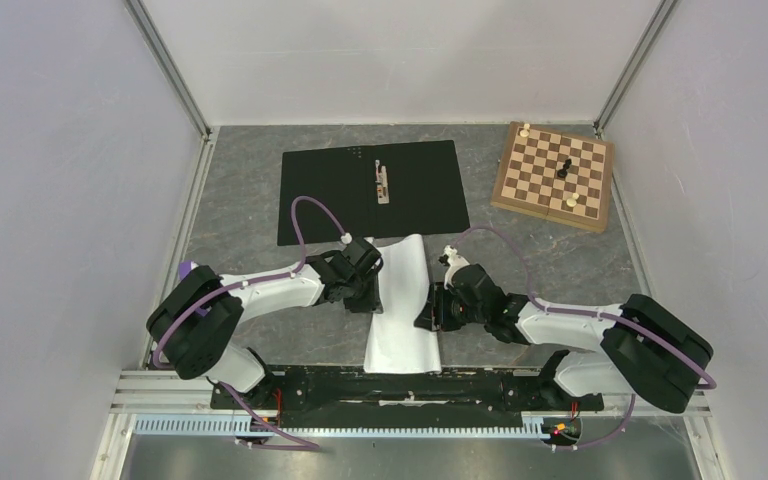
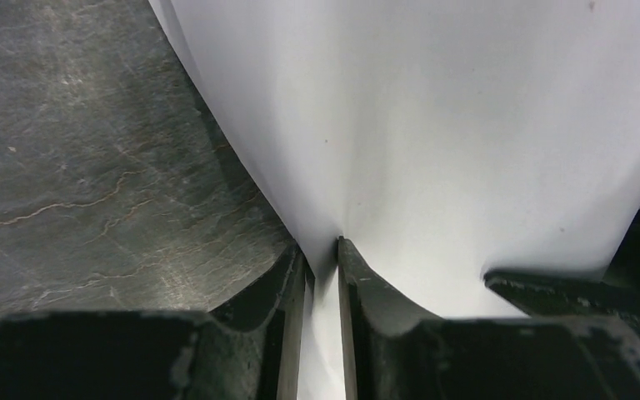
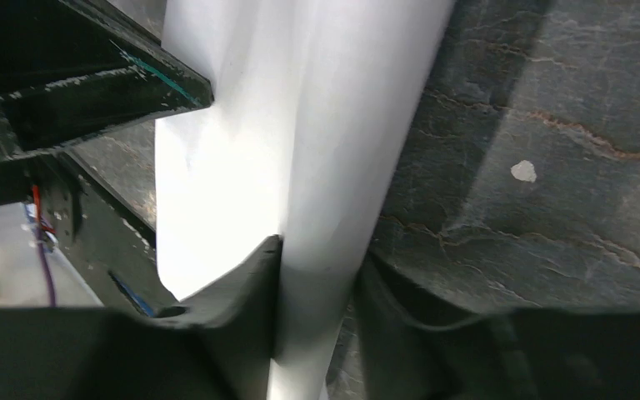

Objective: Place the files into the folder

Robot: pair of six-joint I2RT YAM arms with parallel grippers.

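Files [image 1: 400, 310], bowed upward at the near edge of the counter [image 1: 560, 270], are pinched on opposite side edges by clenched left fingers [image 2: 357, 279] and right fingers [image 3: 250, 279]; folder [image 1: 372, 190] lies open just beyond, black faces up, unfilled, so the whole transfer remains.

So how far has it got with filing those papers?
Done: the folder lies open at the back, black inside up. In hand: the left tool and right tool each pinch an edge of the papers, which bow up between them. Left: carrying them over and laying them inside.
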